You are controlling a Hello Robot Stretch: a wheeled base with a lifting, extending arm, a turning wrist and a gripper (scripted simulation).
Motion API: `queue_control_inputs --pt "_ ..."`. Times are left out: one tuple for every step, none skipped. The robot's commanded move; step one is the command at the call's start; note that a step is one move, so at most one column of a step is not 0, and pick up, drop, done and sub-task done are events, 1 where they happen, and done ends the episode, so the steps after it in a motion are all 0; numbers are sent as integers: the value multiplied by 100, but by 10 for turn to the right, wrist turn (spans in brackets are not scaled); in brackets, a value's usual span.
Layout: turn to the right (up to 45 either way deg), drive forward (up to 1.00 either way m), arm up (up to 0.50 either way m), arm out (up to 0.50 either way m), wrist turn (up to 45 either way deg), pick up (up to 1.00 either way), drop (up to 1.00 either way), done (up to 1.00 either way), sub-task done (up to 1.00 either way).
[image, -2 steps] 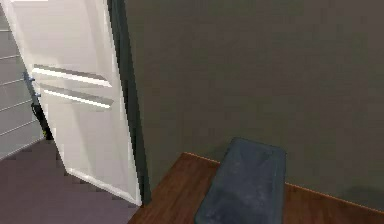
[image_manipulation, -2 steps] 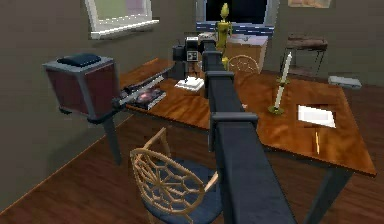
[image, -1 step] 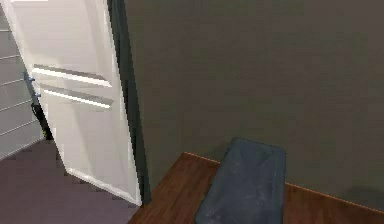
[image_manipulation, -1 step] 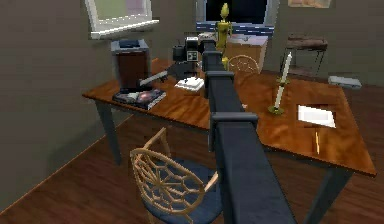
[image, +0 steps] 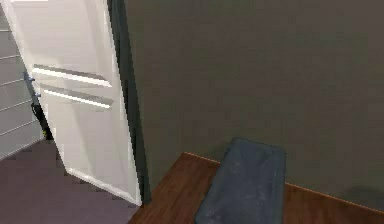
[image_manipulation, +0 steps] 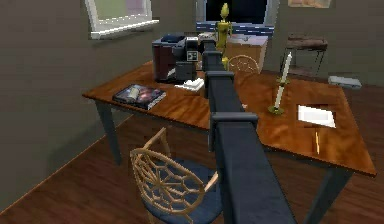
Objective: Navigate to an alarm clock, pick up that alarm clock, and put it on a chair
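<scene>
Finding: wicker chair (image_manipulation: 170, 185) stands nearest, beside the arm (image_manipulation: 240, 140) at the table (image_manipulation: 290, 135) edge. Arm reaches across the tabletop; gripper (image_manipulation: 200, 48) ends by a dark coffee machine (image_manipulation: 168, 58). Jaw setting and load cannot be told. Among the far items the alarm clock cannot be singled out; chair lies well back from the fingers.

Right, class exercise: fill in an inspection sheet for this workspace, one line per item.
Surface: wooden table, arm stretched over it.
Job's things: wicker chair with blue cushion at the near side; second chair beyond.
Clutter: book, coffee machine, candle, paper, pencil.
Fingers: among tabletop things; cannot tell whether they hold anything.
Cables: nothing seen.
Surroundings: window, white door, grey block-like object, wooden floor.
</scene>
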Motion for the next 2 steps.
queue_control_inputs --pt "0 0 -44 0 0 0 0 0 0" --pt "0 0 -50 0 0 0 0 0 0"
